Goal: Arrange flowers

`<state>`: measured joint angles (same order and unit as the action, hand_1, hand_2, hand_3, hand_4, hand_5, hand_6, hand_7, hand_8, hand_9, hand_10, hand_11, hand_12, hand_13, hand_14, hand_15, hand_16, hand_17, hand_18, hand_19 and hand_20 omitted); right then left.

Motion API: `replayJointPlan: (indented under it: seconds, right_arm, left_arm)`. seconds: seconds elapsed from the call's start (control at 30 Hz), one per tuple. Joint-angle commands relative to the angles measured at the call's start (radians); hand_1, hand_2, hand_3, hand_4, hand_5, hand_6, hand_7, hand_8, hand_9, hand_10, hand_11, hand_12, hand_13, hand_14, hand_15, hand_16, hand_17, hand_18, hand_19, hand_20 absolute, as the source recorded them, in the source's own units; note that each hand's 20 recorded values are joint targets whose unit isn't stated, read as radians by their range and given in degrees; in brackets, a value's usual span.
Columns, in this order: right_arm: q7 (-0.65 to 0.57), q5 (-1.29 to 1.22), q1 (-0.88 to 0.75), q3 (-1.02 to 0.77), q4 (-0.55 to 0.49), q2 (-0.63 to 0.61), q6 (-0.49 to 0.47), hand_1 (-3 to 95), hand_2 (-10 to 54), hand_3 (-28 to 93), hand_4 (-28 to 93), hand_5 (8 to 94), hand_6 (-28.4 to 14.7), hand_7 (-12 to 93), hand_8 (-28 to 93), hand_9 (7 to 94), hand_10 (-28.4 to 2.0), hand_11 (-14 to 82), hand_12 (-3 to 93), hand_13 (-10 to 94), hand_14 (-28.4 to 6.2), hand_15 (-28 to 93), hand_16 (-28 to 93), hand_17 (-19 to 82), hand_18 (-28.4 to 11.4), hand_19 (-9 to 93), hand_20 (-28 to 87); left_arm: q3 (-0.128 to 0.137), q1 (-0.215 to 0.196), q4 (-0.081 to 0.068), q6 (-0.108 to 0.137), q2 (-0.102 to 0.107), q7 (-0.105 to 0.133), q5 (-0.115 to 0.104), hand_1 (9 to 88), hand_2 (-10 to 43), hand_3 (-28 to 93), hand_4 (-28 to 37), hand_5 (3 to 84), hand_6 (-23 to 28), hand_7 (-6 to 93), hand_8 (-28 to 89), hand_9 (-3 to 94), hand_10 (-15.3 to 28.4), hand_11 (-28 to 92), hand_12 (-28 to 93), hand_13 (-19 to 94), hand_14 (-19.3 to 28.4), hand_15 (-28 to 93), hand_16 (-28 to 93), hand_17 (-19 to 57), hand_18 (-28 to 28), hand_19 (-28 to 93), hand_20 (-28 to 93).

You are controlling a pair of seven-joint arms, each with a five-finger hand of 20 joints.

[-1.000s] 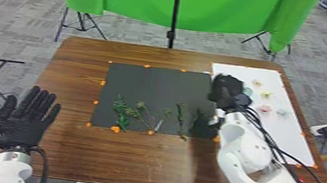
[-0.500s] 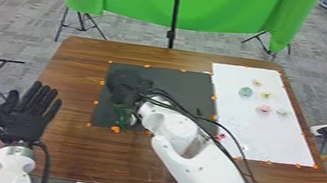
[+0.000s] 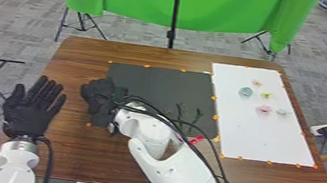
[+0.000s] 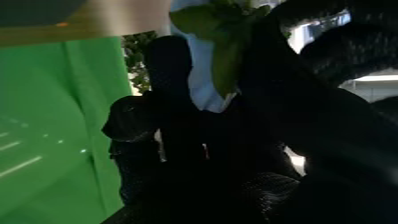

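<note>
Clock: we are laying its face over the tabletop as the head view is showing it, twelve at the far edge.
Left hand: we are finding the left hand (image 3: pixel 27 117) at nine o'clock, by the table's edge; its fingers are standing straight, slightly spread, and pointing toward twelve.
Right hand: we are seeing the right hand (image 3: pixel 101 94) at ten o'clock, over the nine o'clock edge of the black mat (image 3: pixel 154 81); its fingers are curling in and pinching a green leafy piece (image 4: pixel 226 60).
Leafy piece: we are seeing it lying between the gloved fingers in the right wrist view.
Green cloth: it is hanging beyond the table (image 3: pixel 79 51) at twelve o'clock.
Stems: a few dark green stems (image 3: pixel 197 115) are lying near the clock's centre, on the mat, just beside the right arm.
Red piece: a small red piece (image 3: pixel 196 140) is showing at about five o'clock, close against that arm.
Flower heads: between two and three o'clock, on the white sheet (image 3: pixel 270 138), five are resting apart. Around the pink flower head (image 3: pixel 263 109), we are seeing the teal flower head (image 3: pixel 246 91) at eleven, the pale orange flower head (image 3: pixel 256 83) and the nearer yellow-green flower head (image 3: pixel 266 95) both near twelve, and the whitish flower head (image 3: pixel 283 112) at three.
</note>
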<state>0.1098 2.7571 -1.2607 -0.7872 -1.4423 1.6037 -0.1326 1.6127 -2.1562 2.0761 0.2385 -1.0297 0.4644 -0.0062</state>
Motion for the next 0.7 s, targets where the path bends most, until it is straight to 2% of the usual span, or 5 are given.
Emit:
replayJointPlan:
  seconds: [0.03,0.33,0.5,0.6,0.7]
  right_arm:
    - [0.010,0.085,-0.022,-0.039,0.041,0.027,0.024,58.9,-9.5,78,-28,63.4,-0.1,54,-6,73.5,-10.0,18.9,39.7,51,-10.8,67,38,28,-22.3,92,56]
    - [-0.020,0.073,-0.017,-0.054,0.011,0.025,-0.148,56.9,-9.5,78,-28,62.5,-0.2,53,-8,70.2,-10.4,19.1,38.3,48,-12.1,69,38,27,-22.7,92,57]
    - [-0.044,0.062,-0.024,-0.049,0.006,0.017,-0.134,49.4,-9.5,84,-28,58.4,-0.3,46,-9,58.5,-14.3,38.7,24.1,45,-15.4,77,29,26,-23.0,92,60]
    - [-0.052,0.061,-0.026,-0.049,0.003,0.012,-0.138,46.9,-9.5,88,-28,53.1,-0.3,50,-22,51.5,-15.8,48.3,21.9,44,-16.1,81,24,26,-23.0,92,61]
    - [-0.084,0.031,-0.023,-0.044,-0.008,0.002,-0.127,46.0,-9.5,89,-28,49.1,-1.0,54,-25,46.4,-16.9,52.7,22.5,43,-16.5,83,22,25,-23.1,93,61]
  left_arm:
    - [-0.018,0.015,-0.016,0.009,-0.007,-0.012,0.007,25.9,15.7,76,-28.3,48.3,10.8,16.1,-10,41.2,16.4,24,12,30,16.1,38,-7,-8.3,14.1,35,13]
    - [-0.026,0.024,-0.019,0.008,-0.011,-0.004,-0.005,25.9,17.6,76,-28.3,48.5,10.7,16.4,-10,41.4,16.3,25,12,30,16.1,39,-7,-8.2,14.0,36,13]
    - [-0.033,0.028,-0.025,0.027,-0.015,-0.007,0.000,26.3,16.3,76,-28.3,48.0,10.8,16.3,-10,40.7,16.2,25,11,30,16.1,39,-7,-8.2,14.0,36,13]
    - [-0.033,0.025,-0.022,0.017,-0.013,0.000,0.005,27.6,14.4,76,-28.3,47.5,10.8,16.4,-10,39.5,16.0,25,11,30,16.0,39,-7,-8.3,14.0,36,13]
    - [-0.030,0.021,-0.019,0.012,-0.013,0.005,0.007,28.6,13.2,76,-28.3,47.3,10.9,16.6,-10,38.8,15.9,25,11,30,15.9,39,-7,-8.4,14.0,36,13]
